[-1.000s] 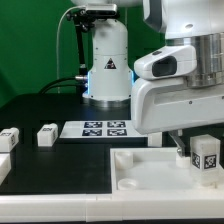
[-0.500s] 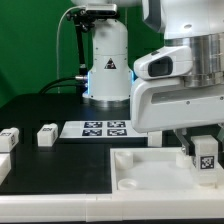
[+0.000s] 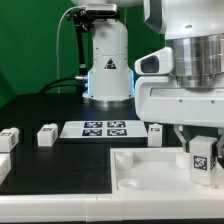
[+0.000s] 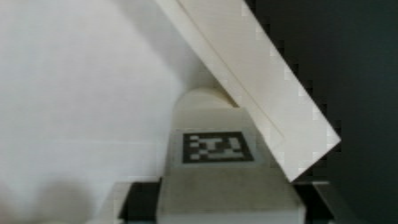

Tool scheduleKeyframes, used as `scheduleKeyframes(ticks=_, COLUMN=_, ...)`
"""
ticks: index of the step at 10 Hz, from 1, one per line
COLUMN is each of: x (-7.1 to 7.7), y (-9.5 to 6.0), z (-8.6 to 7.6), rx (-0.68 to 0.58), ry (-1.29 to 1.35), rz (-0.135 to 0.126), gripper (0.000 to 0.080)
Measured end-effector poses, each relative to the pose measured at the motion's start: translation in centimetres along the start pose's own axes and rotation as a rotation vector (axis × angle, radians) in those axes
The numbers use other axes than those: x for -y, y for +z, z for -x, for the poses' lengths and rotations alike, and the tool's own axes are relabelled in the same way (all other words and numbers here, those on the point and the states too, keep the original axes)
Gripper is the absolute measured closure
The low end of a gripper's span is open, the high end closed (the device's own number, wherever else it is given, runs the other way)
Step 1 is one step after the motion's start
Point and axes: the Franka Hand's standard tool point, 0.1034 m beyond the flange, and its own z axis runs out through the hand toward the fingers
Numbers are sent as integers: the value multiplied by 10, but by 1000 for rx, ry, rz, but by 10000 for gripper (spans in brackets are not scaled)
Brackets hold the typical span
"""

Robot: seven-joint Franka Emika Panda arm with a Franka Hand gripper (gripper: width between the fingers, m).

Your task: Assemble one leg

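From where I stand the arm's (image 3: 185, 75) big white housing fills the exterior view's right and hides most of what lies behind it. Below it the gripper (image 3: 202, 148) hangs over the end of the tray (image 3: 130, 178) on the exterior view's right. Its jaws are clenched on the leg (image 3: 204, 160), which sits upright with its tag facing out. I cannot tell whether the leg's foot touches the tray floor or hangs just above it.

The wrist view shows the same hold. The leg (image 4: 217, 140) sits between the two dark pads (image 4: 139, 200) of the gripper (image 4: 222, 200), tag toward the camera. A slanted white tray wall (image 4: 258, 80) runs just beside the leg's far end, and it is too close for me to say whether they touch. Pale tray floor (image 4: 89, 100) spreads out on the other side.

Three spare legs are on the black table (image 3: 70, 165). One (image 3: 155, 132) stands just behind the tray, close to the gripper and partly tucked under the arm. Two more (image 3: 46, 134) (image 3: 9, 139) stand well apart toward the exterior view's left. The marker board (image 3: 100, 128) lies flat between them, behind the tray. The arm's base (image 3: 108, 60) rises at the back against a green backdrop (image 3: 25, 50).
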Motion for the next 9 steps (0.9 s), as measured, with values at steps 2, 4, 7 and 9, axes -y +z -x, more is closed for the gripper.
scheduleKeyframes(ticks=2, x=0, y=0, z=0, rx=2, ry=230, rz=-1, gripper=508)
scheduleKeyframes(ticks=4, x=0, y=0, z=0, rx=10, ry=399, rz=-6, gripper=508)
scheduleKeyframes(ticks=7, x=0, y=1, z=0, rx=15, ry=409, rz=-10, gripper=399)
scheduleKeyframes(ticks=9, x=0, y=1, z=1, rx=13, ry=285, rz=-9, gripper=252)
